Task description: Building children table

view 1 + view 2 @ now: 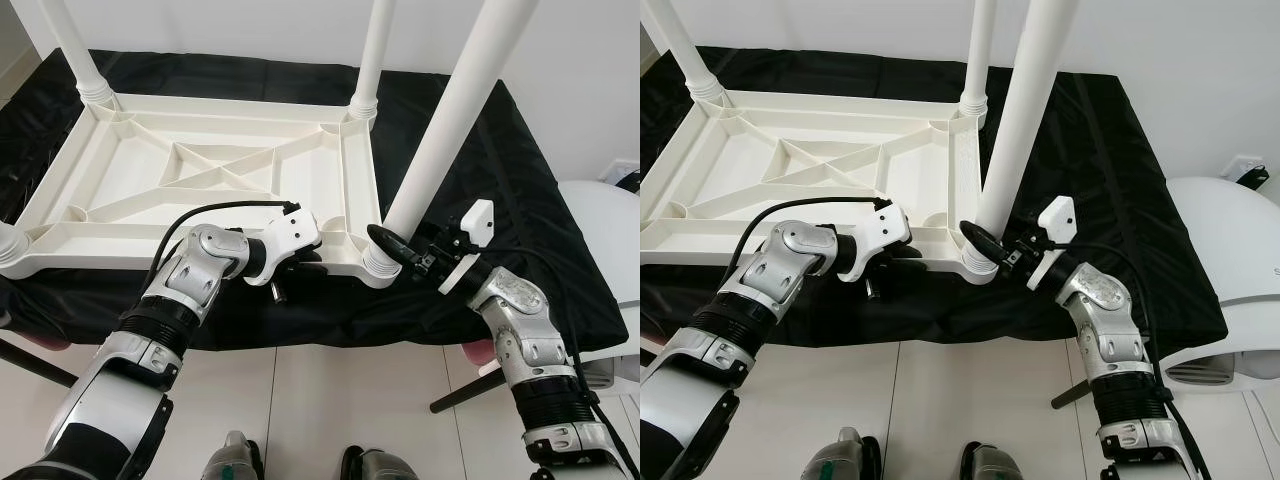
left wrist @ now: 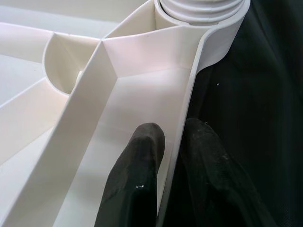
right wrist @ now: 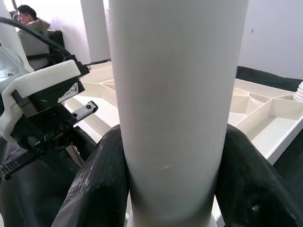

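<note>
Holding the near rim with our left gripper (image 1: 300, 262) — one black finger inside the wall, the other outside, pinched shut on it. Our right gripper (image 1: 392, 245) is clamped around the near-right leg (image 1: 447, 122) just above its threaded collar, fingers (image 3: 99, 184) wrapping both sides of the tube.

The tabletop (image 1: 205, 170) lies upside down on a black cloth (image 1: 480, 170) over a work surface, ribbed underside facing up, with legs standing in the corner sockets. It looks like hollow moulded plastic — light and stiff, but smooth and a bit slick, so we reckon the tube could slip if twisted hard. Low on the leg, near the socket, seems the best hold for turning; the rim wall is thin, so squeeze gently there.

Further back, the far-right leg (image 1: 374, 50) and far-left leg (image 1: 72, 45) stand upright in their corners.
</note>
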Motion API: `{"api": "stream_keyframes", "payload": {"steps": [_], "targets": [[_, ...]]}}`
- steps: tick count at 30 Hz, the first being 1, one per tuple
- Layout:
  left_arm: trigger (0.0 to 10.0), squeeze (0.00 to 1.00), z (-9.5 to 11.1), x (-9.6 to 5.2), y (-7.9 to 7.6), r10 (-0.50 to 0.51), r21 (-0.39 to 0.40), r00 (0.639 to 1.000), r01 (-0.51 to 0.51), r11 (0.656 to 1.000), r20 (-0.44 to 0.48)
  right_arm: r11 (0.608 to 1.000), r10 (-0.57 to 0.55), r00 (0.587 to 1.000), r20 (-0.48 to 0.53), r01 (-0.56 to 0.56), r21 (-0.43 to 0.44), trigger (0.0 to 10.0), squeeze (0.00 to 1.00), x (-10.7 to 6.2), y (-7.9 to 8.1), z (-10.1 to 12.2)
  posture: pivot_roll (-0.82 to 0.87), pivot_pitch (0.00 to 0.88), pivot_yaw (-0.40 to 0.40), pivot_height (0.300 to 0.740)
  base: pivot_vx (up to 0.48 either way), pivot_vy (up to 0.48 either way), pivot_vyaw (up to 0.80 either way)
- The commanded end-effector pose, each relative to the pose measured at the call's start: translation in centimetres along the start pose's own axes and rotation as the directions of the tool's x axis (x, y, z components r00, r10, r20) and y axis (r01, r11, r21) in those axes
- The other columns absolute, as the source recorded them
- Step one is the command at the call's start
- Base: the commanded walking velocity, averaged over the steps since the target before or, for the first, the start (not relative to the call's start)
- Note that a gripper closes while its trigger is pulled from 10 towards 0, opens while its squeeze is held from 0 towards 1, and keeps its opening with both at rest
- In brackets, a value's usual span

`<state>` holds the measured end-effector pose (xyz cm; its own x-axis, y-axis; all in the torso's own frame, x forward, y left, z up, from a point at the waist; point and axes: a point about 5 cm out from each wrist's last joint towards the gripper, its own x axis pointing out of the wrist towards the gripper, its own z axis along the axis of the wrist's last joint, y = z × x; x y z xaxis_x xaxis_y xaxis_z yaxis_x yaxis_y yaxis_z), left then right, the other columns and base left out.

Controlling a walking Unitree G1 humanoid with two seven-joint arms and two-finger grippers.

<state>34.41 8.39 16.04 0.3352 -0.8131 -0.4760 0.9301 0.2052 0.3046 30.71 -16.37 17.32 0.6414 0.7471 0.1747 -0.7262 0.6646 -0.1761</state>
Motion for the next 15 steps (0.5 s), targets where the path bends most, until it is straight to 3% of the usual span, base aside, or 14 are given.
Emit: {"api": "stream_keyframes", "payload": {"steps": [1,12,15], "targets": [[10.0,0.00,1.76,-0.04,0.16,-0.019,0.046,0.998,0.016,0.999,0.063,0.996,-0.049,0.991,-0.122,0.058,0.072,10.0,0.00,-1.24,-0.13,-2.63,-0.02,0.118,-0.013,0.740,0.000,0.000,0.00],[10.0,0.00,1.77,-0.06,0.13,-0.019,0.046,0.998,0.016,0.999,0.065,0.992,-0.099,0.985,-0.143,0.108,0.061,10.0,0.00,-1.02,0.05,-3.01,-0.02,0.114,-0.015,0.740,0.000,0.000,0.00],[10.0,0.00,1.86,-0.01,0.16,-0.020,0.049,0.998,0.017,0.999,0.065,0.983,-0.112,0.978,-0.174,0.135,0.126,10.0,0.00,-0.85,0.04,-3.26,-0.02,0.116,-0.014,0.740,0.000,0.000,0.00]]}}
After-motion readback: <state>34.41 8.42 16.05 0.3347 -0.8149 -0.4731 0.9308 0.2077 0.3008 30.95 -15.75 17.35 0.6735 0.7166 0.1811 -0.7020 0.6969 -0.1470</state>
